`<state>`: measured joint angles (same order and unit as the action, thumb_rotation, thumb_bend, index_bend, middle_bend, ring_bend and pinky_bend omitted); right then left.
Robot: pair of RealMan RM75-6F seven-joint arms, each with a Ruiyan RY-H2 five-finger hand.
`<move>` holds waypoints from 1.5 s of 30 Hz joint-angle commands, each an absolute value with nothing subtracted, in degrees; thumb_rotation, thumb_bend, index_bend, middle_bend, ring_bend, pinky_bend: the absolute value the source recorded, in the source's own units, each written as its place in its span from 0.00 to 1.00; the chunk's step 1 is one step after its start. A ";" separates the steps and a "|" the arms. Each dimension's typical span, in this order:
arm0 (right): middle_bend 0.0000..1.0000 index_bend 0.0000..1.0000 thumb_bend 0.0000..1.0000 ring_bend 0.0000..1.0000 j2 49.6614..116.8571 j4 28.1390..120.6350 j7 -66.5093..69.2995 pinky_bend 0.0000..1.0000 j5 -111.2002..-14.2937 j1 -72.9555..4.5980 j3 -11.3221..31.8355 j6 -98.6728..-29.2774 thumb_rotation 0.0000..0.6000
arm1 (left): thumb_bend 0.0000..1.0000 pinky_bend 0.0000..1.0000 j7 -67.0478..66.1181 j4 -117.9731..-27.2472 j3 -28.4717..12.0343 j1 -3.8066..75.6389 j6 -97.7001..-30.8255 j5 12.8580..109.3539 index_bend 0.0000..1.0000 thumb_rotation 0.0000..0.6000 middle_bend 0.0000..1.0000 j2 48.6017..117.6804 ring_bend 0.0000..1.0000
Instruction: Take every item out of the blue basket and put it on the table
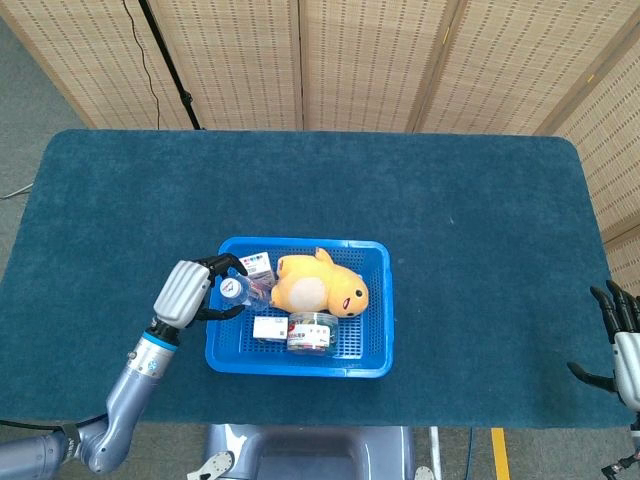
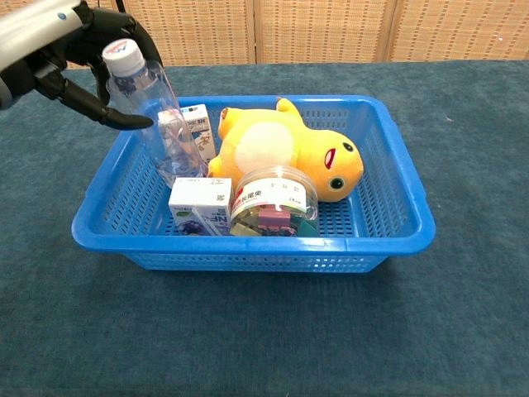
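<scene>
The blue basket (image 1: 300, 368) (image 2: 248, 241) sits at the table's front centre. My left hand (image 1: 185, 293) (image 2: 58, 33) grips a clear water bottle (image 1: 237, 288) (image 2: 157, 116) near its white cap; the bottle leans left, its base still inside the basket. Also in the basket are a yellow plush toy (image 1: 318, 284) (image 2: 285, 153), a round clear jar (image 1: 311, 332) (image 2: 273, 203), a white carton (image 1: 268, 328) (image 2: 200, 205) and a small box (image 1: 259, 266) (image 2: 197, 128) behind the bottle. My right hand (image 1: 625, 345) hangs open at the table's far right edge, holding nothing.
Dark blue cloth (image 1: 450, 220) covers the table all round the basket. Woven folding screens (image 1: 380, 60) stand behind the far edge.
</scene>
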<state>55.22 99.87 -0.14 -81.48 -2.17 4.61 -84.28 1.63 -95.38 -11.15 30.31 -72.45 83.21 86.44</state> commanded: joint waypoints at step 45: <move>0.00 0.00 0.00 0.00 56.22 101.44 -3.54 0.00 -81.71 -2.17 4.07 -84.41 1.00 | 0.11 0.00 23.01 -81.23 -11.14 36.01 -62.20 84.18 0.00 1.00 0.00 74.47 0.00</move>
<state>56.41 101.40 -3.86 -81.52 -2.32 4.11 -84.19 27.17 -70.82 -15.24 37.72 -61.19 79.07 82.03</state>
